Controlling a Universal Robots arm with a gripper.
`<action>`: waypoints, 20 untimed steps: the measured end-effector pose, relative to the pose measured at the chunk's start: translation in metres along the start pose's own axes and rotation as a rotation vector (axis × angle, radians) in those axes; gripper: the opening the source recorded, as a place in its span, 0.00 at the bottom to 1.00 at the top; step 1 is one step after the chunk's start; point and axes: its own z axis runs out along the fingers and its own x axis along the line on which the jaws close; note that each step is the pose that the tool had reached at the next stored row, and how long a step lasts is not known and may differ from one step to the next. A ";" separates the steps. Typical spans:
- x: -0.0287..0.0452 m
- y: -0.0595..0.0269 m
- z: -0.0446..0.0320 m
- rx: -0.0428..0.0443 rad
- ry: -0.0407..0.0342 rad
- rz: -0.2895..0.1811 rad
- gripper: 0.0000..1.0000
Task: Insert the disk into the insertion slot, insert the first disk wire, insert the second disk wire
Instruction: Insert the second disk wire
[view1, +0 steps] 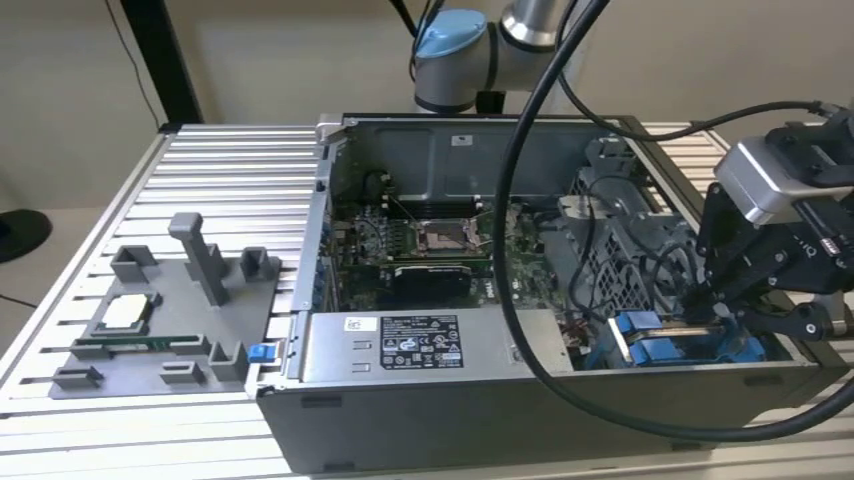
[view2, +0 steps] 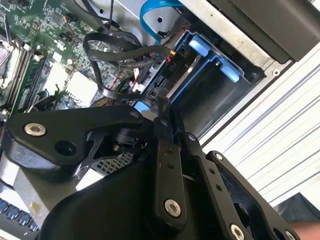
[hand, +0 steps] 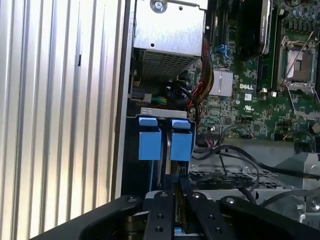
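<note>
Exterior view: you've got the open PC case sitting on the ribbed metal table, near its front edge. The gripper is down inside the case at the corner toward the exterior view's right, tips right at the insertion slot w/ its blue rails. Grey power-supply box lies along the case's front wall, motherboard behind it. A grey fixture tray sits on the table by the exterior view's left edge, right beside the case.

Second wrist view: the fingers are drawn nearly together, but you can't tell if they pinch anything. Just past the tips you see a black connector w/ black wires at the end of the disk, which is seated in the slot between blue rails. A blue flat cable curves above.

First wrist view: two blue tabs of the slot sit side by side at the case wall, just beyond the tips. Fingers close together here too; grip contents unclear.
</note>
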 end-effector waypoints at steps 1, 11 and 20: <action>0.0000 -0.0001 0.0000 0.0000 0.0001 0.000 0.00; -0.0066 -0.0008 0.0033 0.0237 0.0075 -0.004 0.00; -0.0083 -0.0022 0.0059 0.0251 0.0095 -0.004 0.00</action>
